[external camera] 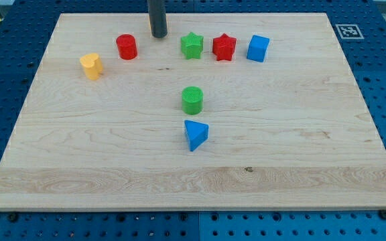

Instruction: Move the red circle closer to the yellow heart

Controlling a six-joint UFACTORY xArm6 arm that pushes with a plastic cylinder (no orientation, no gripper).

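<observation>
The red circle [126, 47] stands near the view's top left on the wooden board [300, 147]. The yellow heart [91, 66] lies a short way to its lower left, with a small gap between them. My tip [158, 35] is at the lower end of the dark rod, just to the right of the red circle and a little above it, not touching it.
A green star [191, 45], a red star [224, 47] and a blue cube [258, 48] stand in a row right of my tip. A green circle [192, 100] and a blue triangle [196, 134] sit near the board's middle. A blue pegboard surrounds the board.
</observation>
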